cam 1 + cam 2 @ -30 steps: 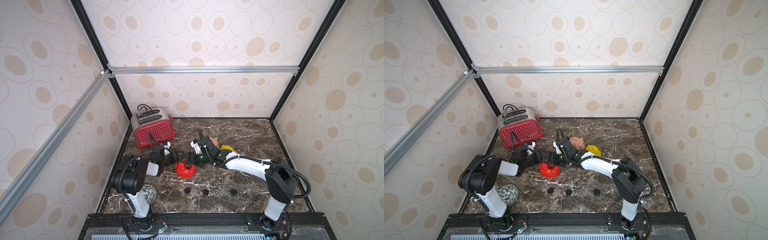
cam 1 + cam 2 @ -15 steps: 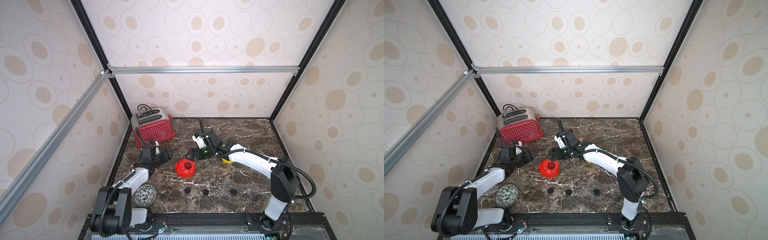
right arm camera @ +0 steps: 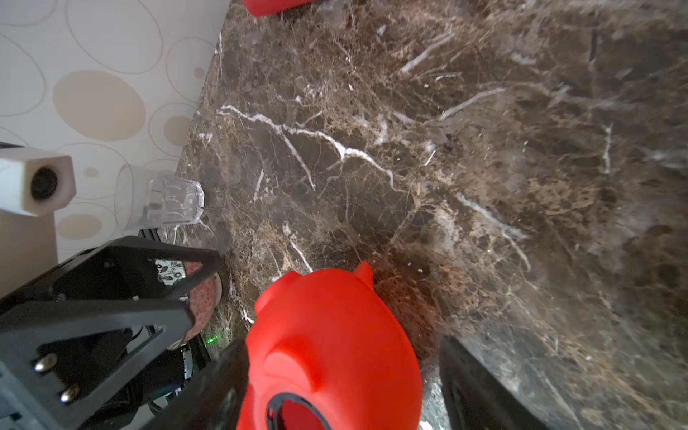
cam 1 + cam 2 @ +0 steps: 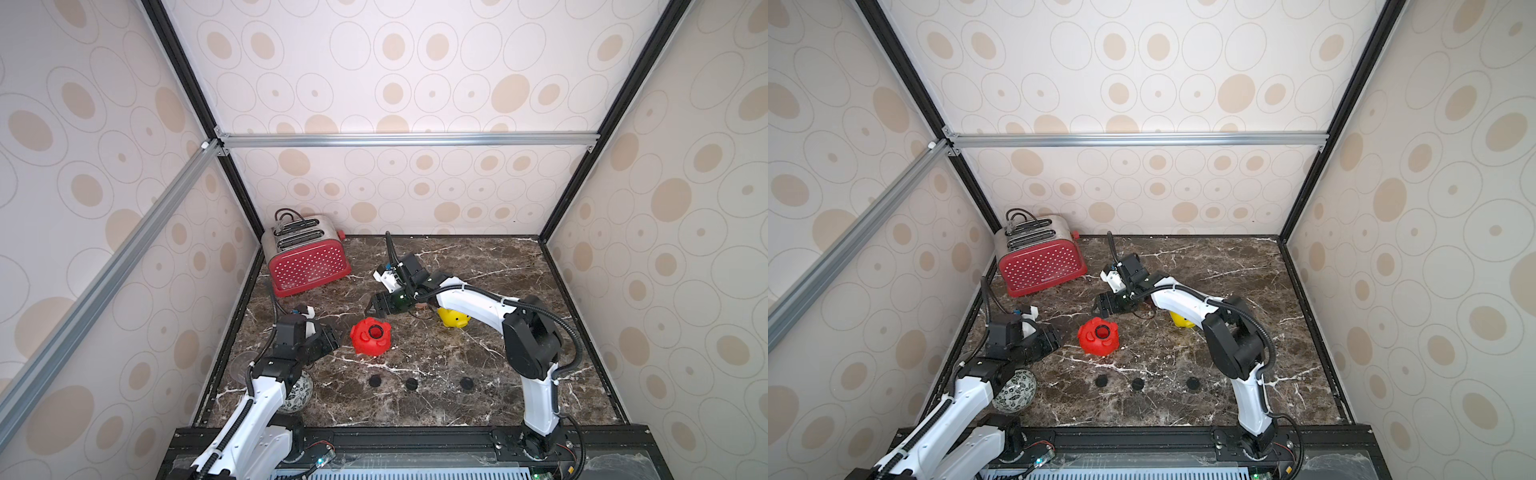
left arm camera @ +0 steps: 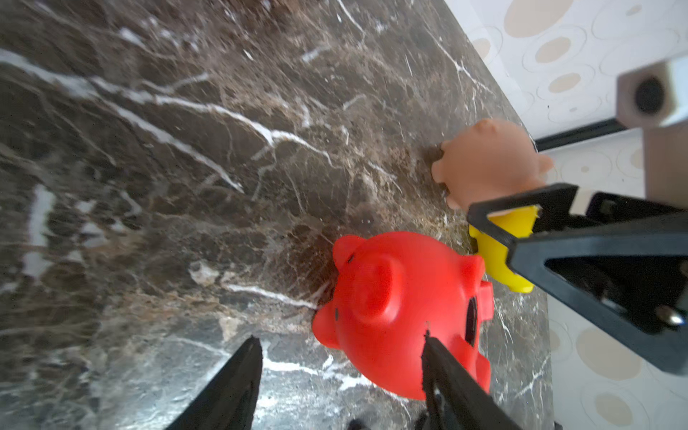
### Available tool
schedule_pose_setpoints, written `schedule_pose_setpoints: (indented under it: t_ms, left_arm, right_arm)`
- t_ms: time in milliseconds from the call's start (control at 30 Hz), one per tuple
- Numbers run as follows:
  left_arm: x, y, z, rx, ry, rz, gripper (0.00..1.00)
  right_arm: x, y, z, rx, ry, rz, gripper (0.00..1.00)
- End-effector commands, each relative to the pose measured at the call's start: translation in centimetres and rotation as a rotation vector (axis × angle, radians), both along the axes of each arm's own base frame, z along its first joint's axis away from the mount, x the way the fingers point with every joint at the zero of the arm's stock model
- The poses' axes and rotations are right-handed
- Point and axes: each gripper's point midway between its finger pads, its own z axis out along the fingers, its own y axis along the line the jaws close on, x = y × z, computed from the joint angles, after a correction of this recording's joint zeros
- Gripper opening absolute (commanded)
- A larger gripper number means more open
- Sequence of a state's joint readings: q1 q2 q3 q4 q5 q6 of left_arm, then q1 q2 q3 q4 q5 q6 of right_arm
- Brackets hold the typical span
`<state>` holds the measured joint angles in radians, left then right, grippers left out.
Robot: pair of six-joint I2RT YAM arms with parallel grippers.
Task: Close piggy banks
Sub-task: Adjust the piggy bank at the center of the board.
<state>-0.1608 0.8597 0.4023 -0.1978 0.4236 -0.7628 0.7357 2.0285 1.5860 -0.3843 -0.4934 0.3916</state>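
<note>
Since one second earlier: left end effector (image 4: 335, 335) raised and drawn back off red piggy bank (image 4: 371, 337). Peach piggy bank (image 5: 487, 163) now covered by right arm (image 4: 473, 305) in top views.

Left end effector set just beside red piggy bank, fingers apart, nothing held. Right end effector (image 4: 372, 308) held just behind it, fingers apart, nothing gripped.

Red piggy bank laid on table (image 4: 415, 409), belly hole up. Yellow piggy bank (image 4: 454, 318) partly hidden under right arm, beside peach one.

Light is bright and even, shadows soft. Both top views are sharp (edges bend a little); in the wrist views the marble tabletop (image 5: 93, 223) looks blurred.
</note>
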Motion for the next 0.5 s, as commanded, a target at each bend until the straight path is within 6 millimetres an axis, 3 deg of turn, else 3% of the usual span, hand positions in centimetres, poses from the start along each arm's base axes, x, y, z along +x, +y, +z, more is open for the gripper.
schedule_pose_setpoints:
  t_ms: [0,267,467]
  left_arm:
    - [-0.8,-1.6,-0.9,-0.065,0.049,-0.033,0.65]
    - [0.5,-2.9,-1.4,-0.11,0.054,-0.06,0.65]
    - [2.1,-3.5,-1.6,-0.121,0.047,-0.071,0.64]
  right_arm:
    - [-0.6,0.5,0.2,0.02,0.014,0.034,0.8]
    - [-2.1,-0.2,-1.1,0.029,0.078,0.03,0.79]
    - [-3.4,-0.9,-0.7,0.053,0.097,0.024,0.78]
